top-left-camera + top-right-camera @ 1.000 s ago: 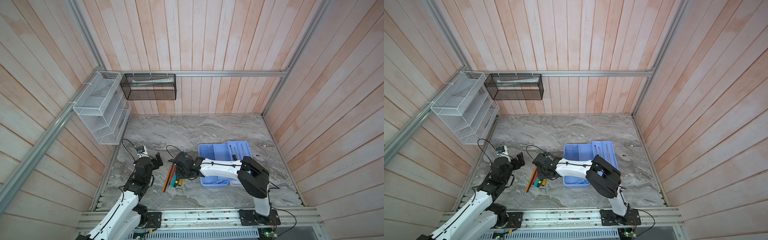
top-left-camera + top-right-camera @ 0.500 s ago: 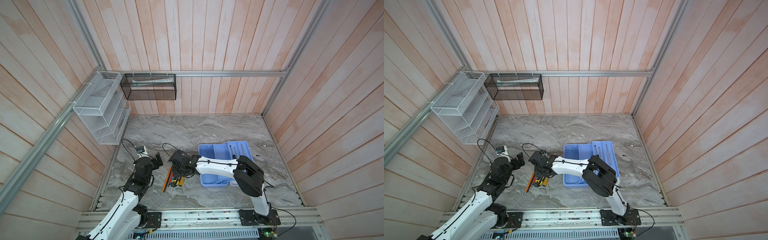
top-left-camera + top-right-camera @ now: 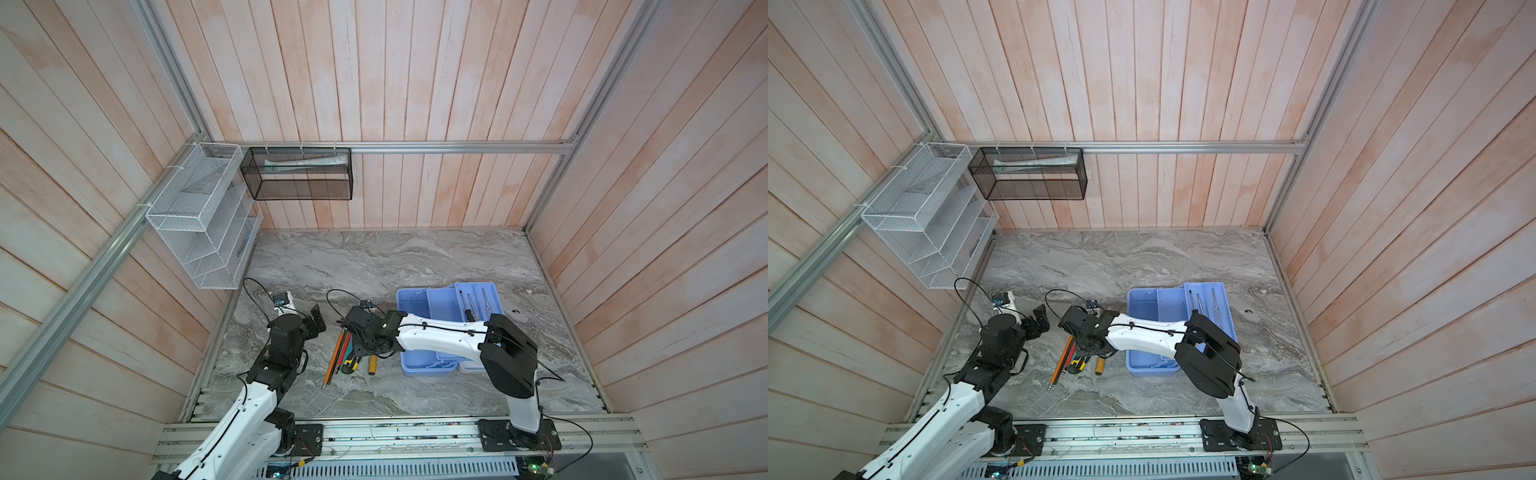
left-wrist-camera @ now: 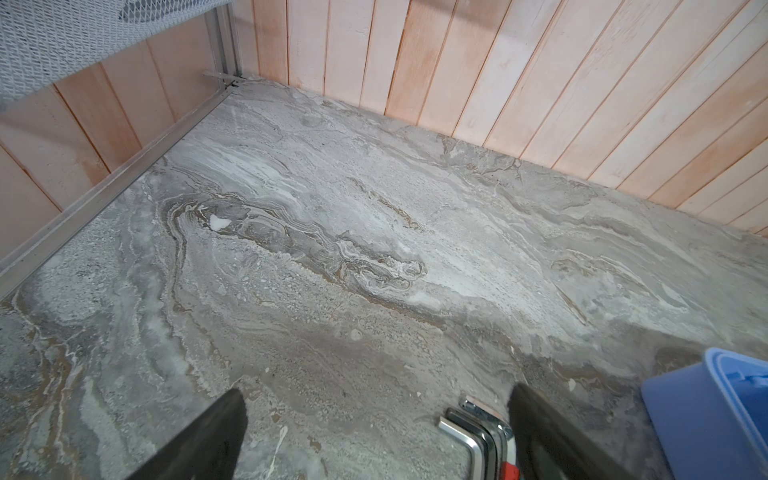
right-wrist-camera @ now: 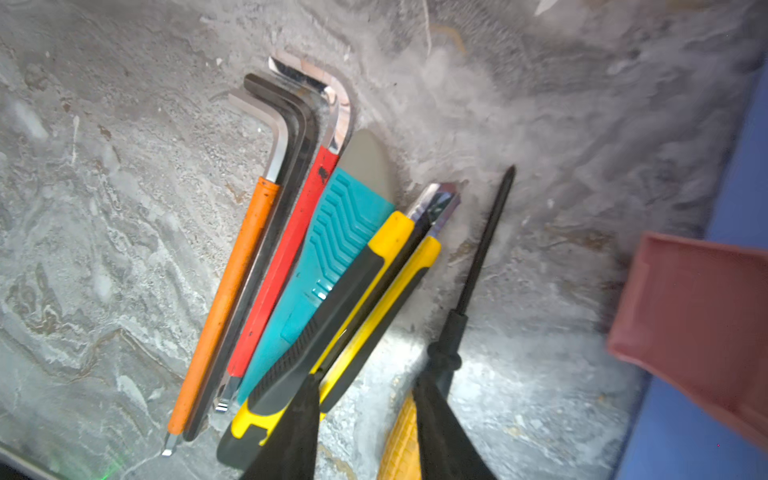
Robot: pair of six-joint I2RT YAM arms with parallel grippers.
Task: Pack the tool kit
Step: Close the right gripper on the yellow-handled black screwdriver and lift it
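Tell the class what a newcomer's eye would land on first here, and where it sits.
A bright bundle of tools, orange, red, teal and yellow, lies near the front of the grey marble table, left of centre. The right gripper hangs just above it. The open blue case sits to its right in both top views.

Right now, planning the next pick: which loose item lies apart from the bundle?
The black-shafted screwdriver with the yellow ribbed handle: it lies alone, toward the blue case; the bundle lies pressed together.
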